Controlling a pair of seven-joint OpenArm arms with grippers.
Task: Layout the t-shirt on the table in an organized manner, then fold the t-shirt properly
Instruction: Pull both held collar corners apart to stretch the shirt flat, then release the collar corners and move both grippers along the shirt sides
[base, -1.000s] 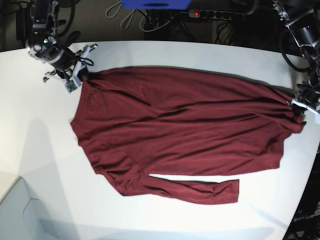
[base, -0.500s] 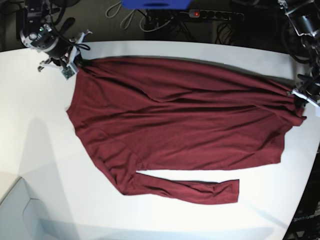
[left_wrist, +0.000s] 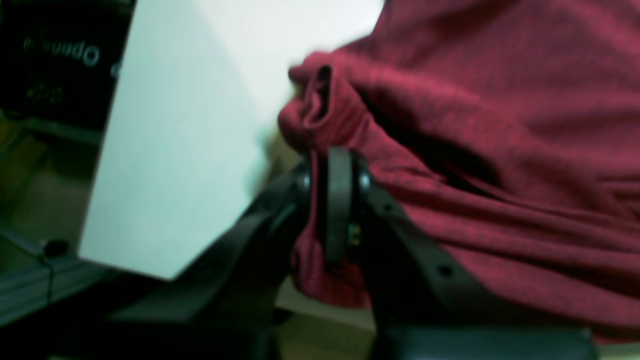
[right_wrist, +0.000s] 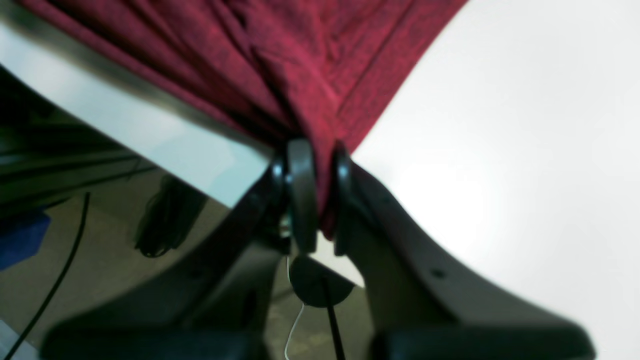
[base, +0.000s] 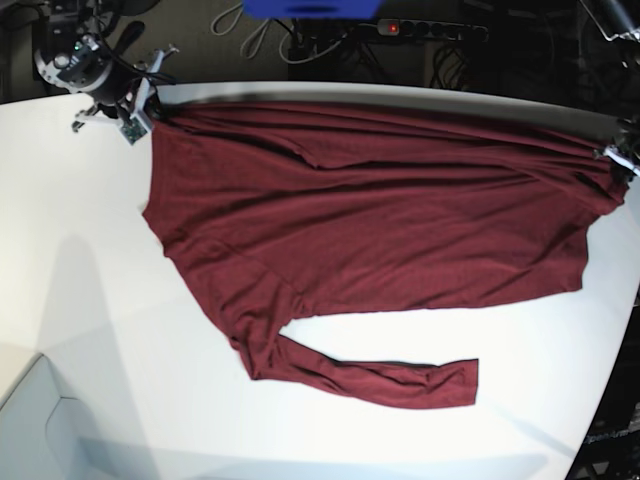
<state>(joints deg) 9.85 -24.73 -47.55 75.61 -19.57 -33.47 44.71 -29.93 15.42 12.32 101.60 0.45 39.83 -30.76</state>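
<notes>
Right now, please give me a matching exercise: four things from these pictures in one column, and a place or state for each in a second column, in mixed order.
Things:
1. t-shirt
2. table
3. loose sleeve
4. power strip

Places or states:
A. behind the table's far edge, red light showing
B. white, under the garment
C. lies free near the table's front
D. maroon, stretched between both shut grippers

Pairs: 1-D, 2-B, 3-C, 4-A

Your left gripper (left_wrist: 332, 200) is clamping down at your table's far right edge, while your right gripper (right_wrist: 312, 195) is pinching tight at the far left corner.
</notes>
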